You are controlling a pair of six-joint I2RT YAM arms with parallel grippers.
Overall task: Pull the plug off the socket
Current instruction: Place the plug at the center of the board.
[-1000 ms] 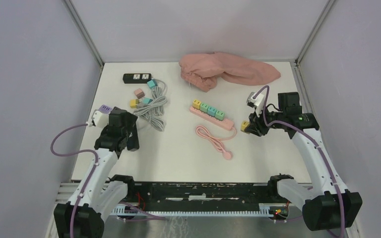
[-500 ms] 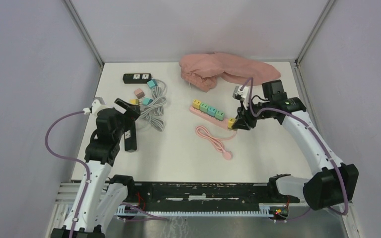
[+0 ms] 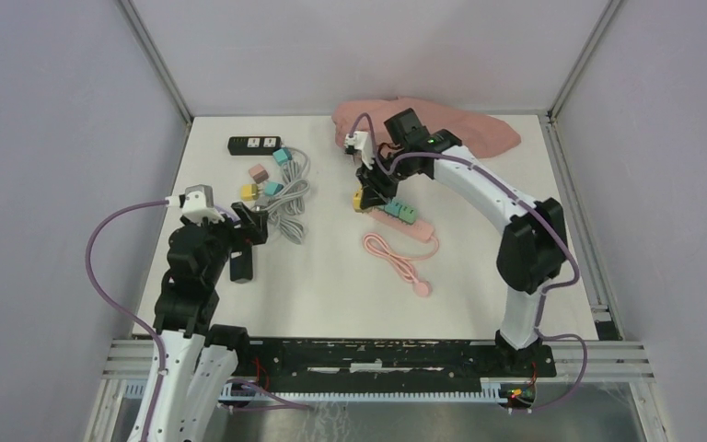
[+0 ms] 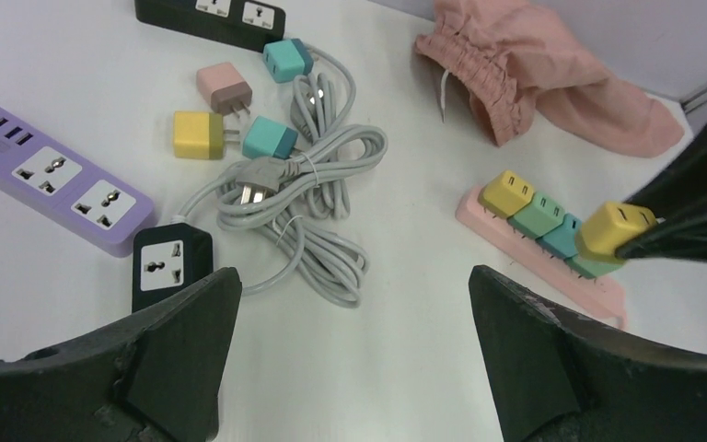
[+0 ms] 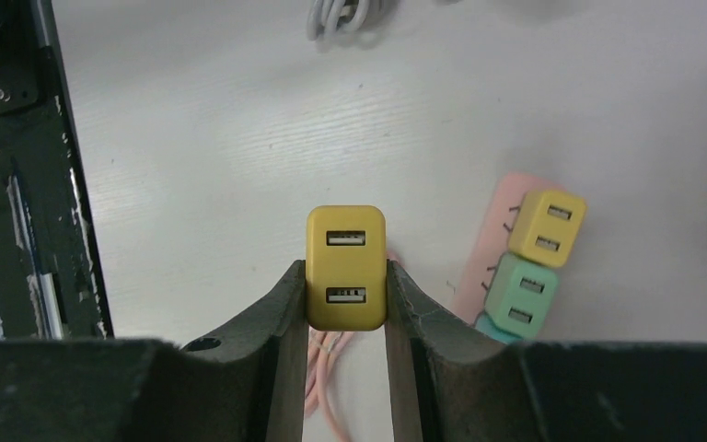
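Over the smooth white tabletop, the right tool squeezes a small yellow plastic plug, a boxy block with round corners. Its face with two little slots points at the wrist camera. Its long side runs along the black fingers. It hangs just beside the long pink plastic socket strip, where other coloured plugs sit in a row. The left tool is spread wide apart.
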